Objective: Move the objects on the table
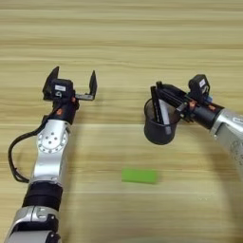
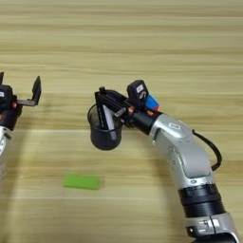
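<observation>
Wooden table (image 1: 123, 28): L gripper (image 1: 75, 80) spread open, empty; R gripper (image 2: 110, 105) reaching over cup (image 2: 105, 135), finger state unclear.

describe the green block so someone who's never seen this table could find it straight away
Start from the wide wooden table and find the dark round cup near its middle, where the right gripper is. The green block lies flat on bare wood nearer the robot than the cup, a little toward the left arm's side. It is the only bright green, flat rectangular thing there.
</observation>
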You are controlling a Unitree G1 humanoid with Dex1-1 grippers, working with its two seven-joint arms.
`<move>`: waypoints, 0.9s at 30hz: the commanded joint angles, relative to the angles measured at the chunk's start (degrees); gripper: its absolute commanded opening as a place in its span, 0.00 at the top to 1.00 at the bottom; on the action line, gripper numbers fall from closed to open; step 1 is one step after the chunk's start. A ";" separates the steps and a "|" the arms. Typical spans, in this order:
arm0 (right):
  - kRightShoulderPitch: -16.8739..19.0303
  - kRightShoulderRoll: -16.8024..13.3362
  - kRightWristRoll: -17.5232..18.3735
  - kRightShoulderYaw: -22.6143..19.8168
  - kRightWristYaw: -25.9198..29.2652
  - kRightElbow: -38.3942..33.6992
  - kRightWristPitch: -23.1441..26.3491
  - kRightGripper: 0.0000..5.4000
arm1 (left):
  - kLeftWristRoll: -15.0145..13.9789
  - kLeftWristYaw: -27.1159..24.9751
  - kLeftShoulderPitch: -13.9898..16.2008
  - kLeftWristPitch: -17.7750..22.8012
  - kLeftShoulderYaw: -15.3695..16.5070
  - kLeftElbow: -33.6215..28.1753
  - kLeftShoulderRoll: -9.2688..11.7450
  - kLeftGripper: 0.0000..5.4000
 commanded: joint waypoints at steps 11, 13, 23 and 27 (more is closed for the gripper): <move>-0.65 -2.52 5.07 -4.84 -0.55 -11.62 3.69 0.87 | 0.55 0.18 -0.72 -0.40 -0.34 0.63 -0.03 0.00; -0.74 -3.09 6.19 -5.85 -0.50 -13.57 4.04 0.87 | 0.56 0.20 -0.79 -0.46 -0.34 0.79 -0.05 0.00; 0.48 -8.15 13.92 -11.03 5.06 -21.50 2.40 0.87 | 0.63 0.22 -1.18 -0.69 -0.38 1.47 -0.07 0.00; 3.93 -11.01 16.88 -11.89 12.88 -24.91 -0.75 0.87 | 0.63 0.24 -1.25 -0.73 -0.36 1.61 -0.08 0.00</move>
